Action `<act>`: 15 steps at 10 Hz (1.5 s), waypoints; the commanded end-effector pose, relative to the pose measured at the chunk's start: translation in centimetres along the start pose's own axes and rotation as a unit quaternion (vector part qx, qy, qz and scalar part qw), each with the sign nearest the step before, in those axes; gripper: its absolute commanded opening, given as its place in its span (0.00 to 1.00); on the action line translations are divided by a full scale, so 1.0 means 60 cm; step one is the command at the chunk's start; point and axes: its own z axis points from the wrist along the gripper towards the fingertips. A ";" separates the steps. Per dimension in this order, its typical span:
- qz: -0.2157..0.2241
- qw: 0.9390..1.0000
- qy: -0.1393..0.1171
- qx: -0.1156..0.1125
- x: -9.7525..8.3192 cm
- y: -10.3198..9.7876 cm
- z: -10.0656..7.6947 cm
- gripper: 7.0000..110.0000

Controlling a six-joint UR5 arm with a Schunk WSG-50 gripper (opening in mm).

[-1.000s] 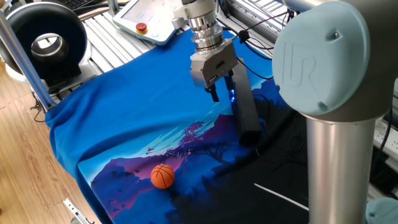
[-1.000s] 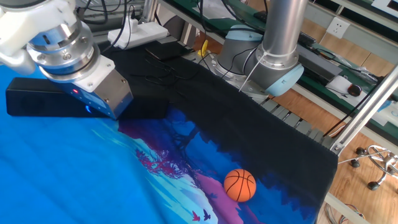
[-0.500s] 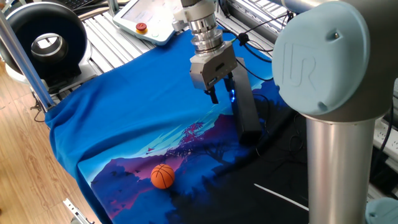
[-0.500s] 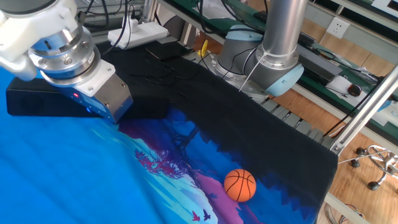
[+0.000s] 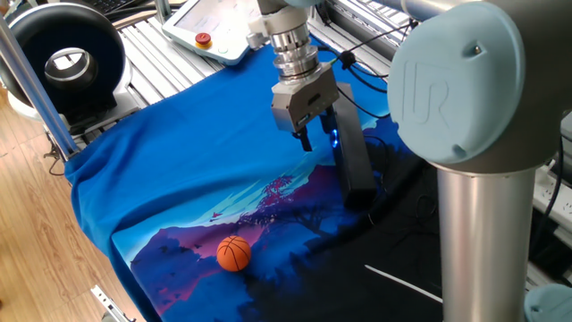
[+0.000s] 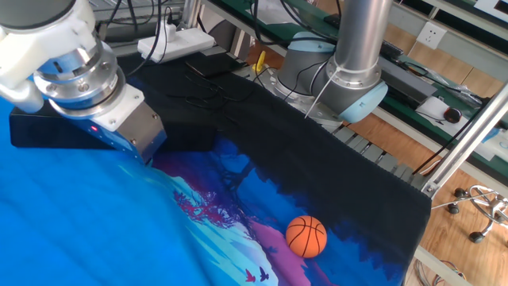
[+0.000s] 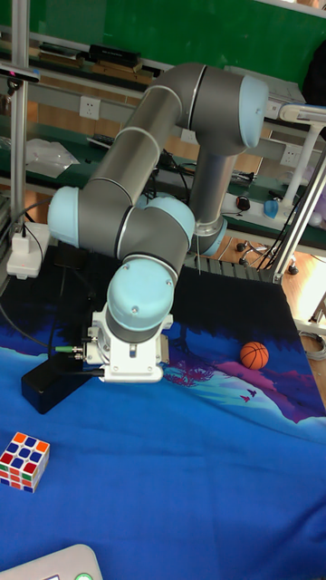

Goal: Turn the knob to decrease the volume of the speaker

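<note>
The speaker (image 5: 355, 161) is a long black bar lying on the blue cloth, running toward the dark part of the cloth. About midway along its side the knob (image 5: 333, 138) shows as a small blue glow. My gripper (image 5: 320, 134) comes down from above, and its black fingers (image 5: 307, 138) sit on either side of the knob, partly open. In the other fixed view the gripper body covers the knob, and only the speaker (image 6: 36, 132) shows behind it. The tall fixed view also has the speaker (image 7: 47, 382) partly hidden under the gripper body.
An orange ball (image 5: 234, 253) lies near the front of the cloth. A round black ring device (image 5: 67, 58) stands at the back left, beside a teach pendant (image 5: 207, 31). A Rubik's cube (image 7: 24, 460) sits near the table edge. The arm's base (image 6: 343, 83) rises behind.
The gripper's wrist has moved down a little while staying over the knob. The speaker and the ball have not moved.
</note>
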 end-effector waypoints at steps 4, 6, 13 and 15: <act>-0.001 1.000 -0.013 -0.013 -0.013 0.013 0.012 0.57; -0.002 1.000 -0.014 -0.023 -0.012 0.023 0.012 0.57; 0.003 0.997 -0.080 -0.022 -0.055 -0.017 -0.130 0.57; 0.036 0.983 -0.179 -0.038 -0.109 -0.046 -0.203 0.00</act>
